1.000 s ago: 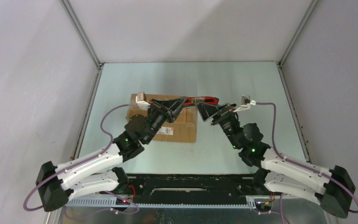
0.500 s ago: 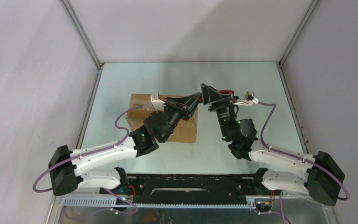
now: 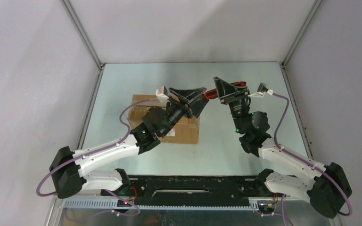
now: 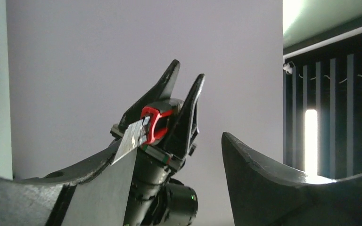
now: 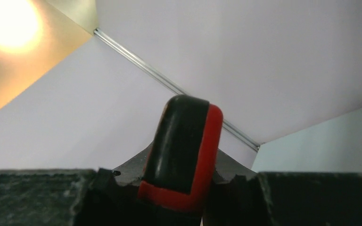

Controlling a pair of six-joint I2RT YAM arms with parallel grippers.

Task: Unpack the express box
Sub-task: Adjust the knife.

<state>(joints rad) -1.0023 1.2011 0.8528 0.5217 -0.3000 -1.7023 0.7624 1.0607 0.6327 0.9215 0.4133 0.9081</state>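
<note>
- The express box (image 3: 187, 130) lies flat on the pale green surface (image 3: 226, 141), left of centre, with its long side running left to right.
- The box's left edge lies near the left frame rail (image 3: 90, 106), with a strip of surface showing between them. Its near edge is parallel to the surface's front edge.
- A small white label (image 3: 169, 133) sits near the box's front edge. The left arm crosses over much of the box's top.
- The left gripper (image 3: 188, 92) hangs above the box's far right corner with its fingers spread apart and nothing between them.
- The right gripper (image 3: 222, 89) is raised just right of the left one. It is clamped on a red and black cutter (image 5: 184, 150).
- In the left wrist view the cutter's silver blade end (image 4: 135, 136) points towards the left gripper, close to one of its fingers (image 4: 264, 183).
- Bare surface shows from the box's right edge across to the right frame rail (image 3: 294, 106), and also behind the box up to the back wall (image 3: 193, 33).
</note>
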